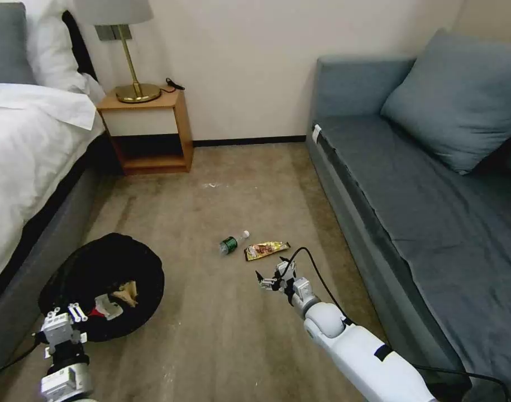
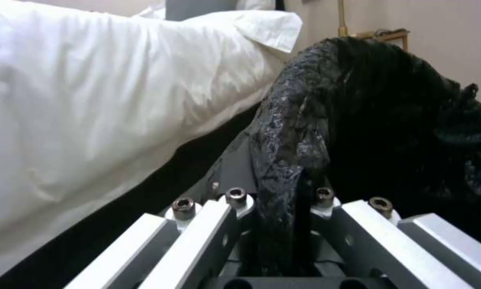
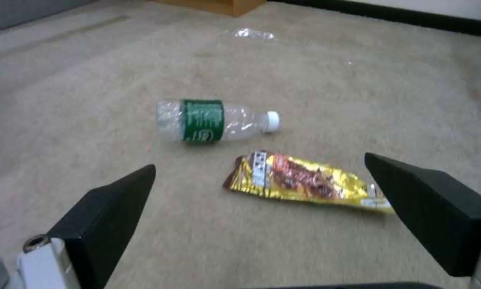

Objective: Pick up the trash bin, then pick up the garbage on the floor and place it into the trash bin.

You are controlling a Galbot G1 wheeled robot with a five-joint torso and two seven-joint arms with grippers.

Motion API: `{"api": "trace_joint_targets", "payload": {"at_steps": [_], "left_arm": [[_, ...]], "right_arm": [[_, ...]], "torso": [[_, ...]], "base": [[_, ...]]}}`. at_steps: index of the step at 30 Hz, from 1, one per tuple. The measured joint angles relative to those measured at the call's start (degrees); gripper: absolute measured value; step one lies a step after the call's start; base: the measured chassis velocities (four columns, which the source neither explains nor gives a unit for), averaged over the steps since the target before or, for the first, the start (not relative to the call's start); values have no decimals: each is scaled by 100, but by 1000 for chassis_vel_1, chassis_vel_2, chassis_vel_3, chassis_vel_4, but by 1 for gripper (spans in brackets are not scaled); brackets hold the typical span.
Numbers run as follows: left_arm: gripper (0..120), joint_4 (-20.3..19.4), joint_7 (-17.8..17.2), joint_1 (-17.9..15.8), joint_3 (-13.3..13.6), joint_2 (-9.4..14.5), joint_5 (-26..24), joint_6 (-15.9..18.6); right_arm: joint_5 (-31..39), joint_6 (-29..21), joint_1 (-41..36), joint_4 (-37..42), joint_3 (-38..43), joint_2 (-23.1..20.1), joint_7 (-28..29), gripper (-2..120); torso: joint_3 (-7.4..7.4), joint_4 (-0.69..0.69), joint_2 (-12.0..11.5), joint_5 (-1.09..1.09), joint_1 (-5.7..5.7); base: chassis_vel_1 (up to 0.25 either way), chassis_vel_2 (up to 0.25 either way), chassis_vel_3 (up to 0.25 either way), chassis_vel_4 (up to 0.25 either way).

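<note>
Head view | left hand point(image 1: 68, 318) clamps trash bin point(image 1: 107, 268) rim | right hand point(image 1: 269, 279) spread | bottle point(image 1: 233, 243) cap toward sofa point(image 1: 411, 184)

Left claw point(image 1: 65, 319) sits low at seven o'clock, fingers clamped tight together. Right arm reaches in from five o'clock, right claw point(image 1: 269, 279) spread wide, black pads point(image 3: 112, 208) angled down.

my claws: 2, left claw point(image 1: 71, 317), right claw point(image 1: 268, 281) | trash bin point(image 1: 76, 268): 1 | paper pieces in bin: 2, red-and-white wrapper point(image 1: 105, 307), tan paper point(image 1: 125, 292) | bottle point(image 1: 230, 243) on floor: 1 | snack packet point(image 1: 265, 250) on floor: 1
</note>
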Motion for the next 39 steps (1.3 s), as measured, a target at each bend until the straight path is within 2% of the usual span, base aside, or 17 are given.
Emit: {"api": "trace_joint_targets", "payload": {"at_steps": [11, 26, 39], "left_arm": [[6, 26, -3, -1, -6, -1, 45, -24], [6, 12, -26, -9, -54, 128, -32, -41], [6, 92, -27, -4, -32, 85, 33, -89]], "right_arm": [[-182, 142, 5, -63, -23, 73, 0, 100], [-349, 269, -67, 53, -55, 115, 5, 100], [-404, 596, -88, -65, -66, 92, -270, 100]], "torso": [[0, 0, 0, 0, 0], [0, 1, 0, 1, 0], [0, 0, 0, 1, 0]], "base": [[-75, 78, 75, -75], [-80, 84, 80, -78], [-88, 80, 83, -87]]}}
